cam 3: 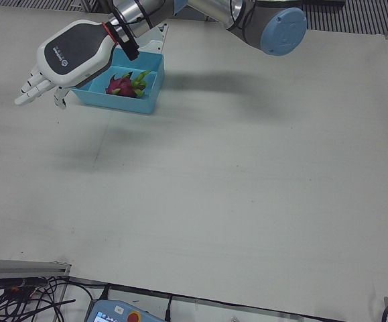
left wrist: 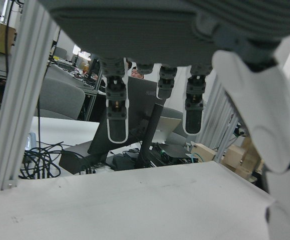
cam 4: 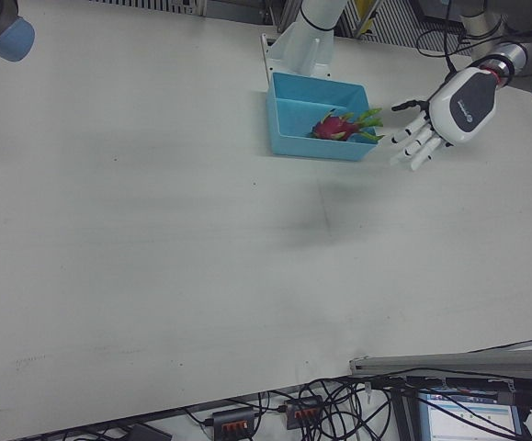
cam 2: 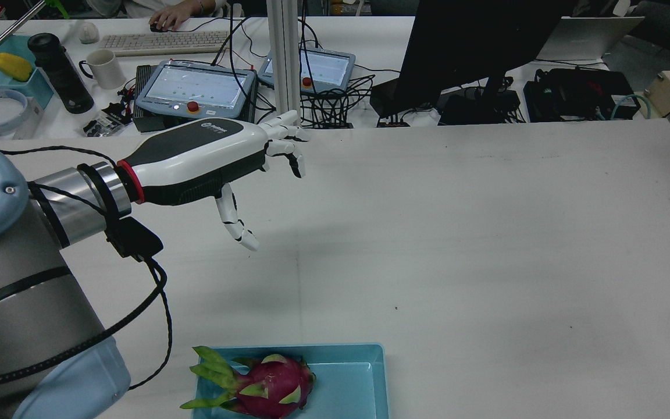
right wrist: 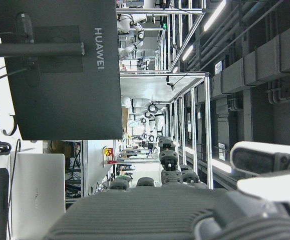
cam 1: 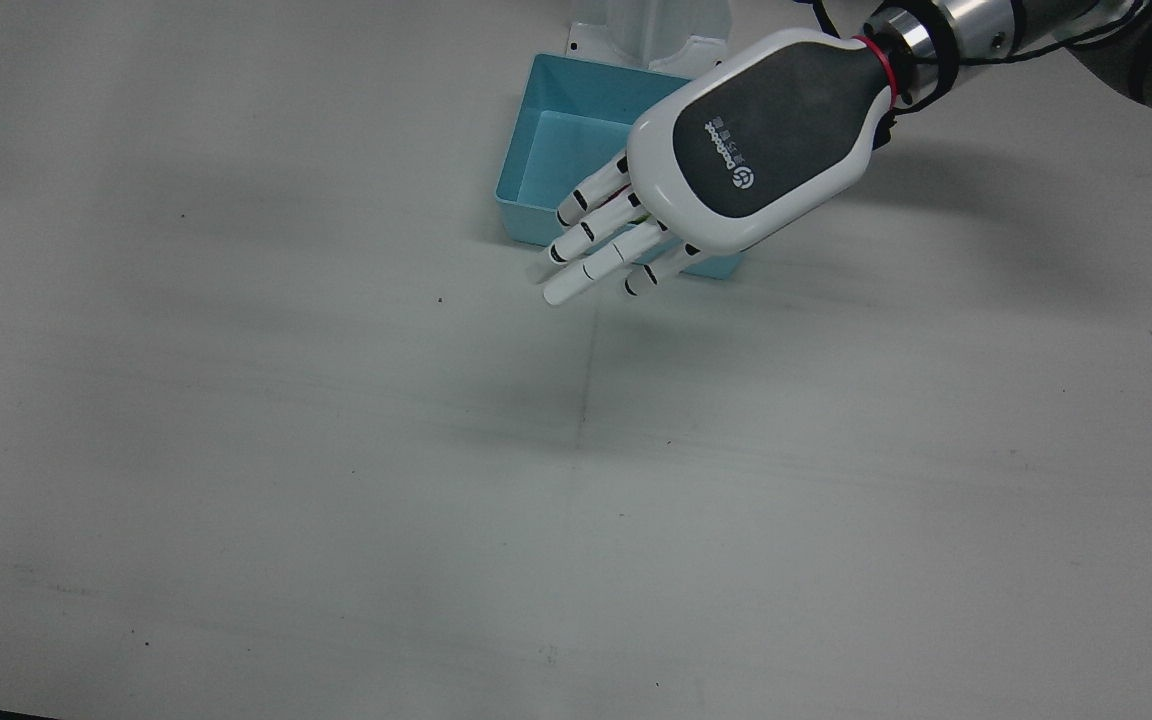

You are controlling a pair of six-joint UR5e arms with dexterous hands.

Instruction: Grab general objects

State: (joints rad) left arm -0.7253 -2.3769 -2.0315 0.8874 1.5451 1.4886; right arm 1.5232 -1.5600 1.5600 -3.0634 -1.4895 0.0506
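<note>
One pink, green-scaled dragon fruit (cam 2: 271, 387) is lying in one blue plastic bin (cam 2: 364, 378); the left hand (cam 2: 207, 160) is hovering, fingers spread, holding nothing.

The left hand (cam 1: 751, 150) looks glossy white plastic with a matt dark back; the blue tray (cam 1: 561, 140) looks smooth plastic.

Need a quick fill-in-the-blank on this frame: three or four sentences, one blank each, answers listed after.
1. The dragon fruit lies inside a light ____ tray.
2. The left hand holds nothing and its fingers are ____.
3. The left hand is not touching the table; it hangs ____ it.
4. In the rear view, the fruit's green leaves point toward the view's ____.

Missing words: blue; apart; above; left
</note>
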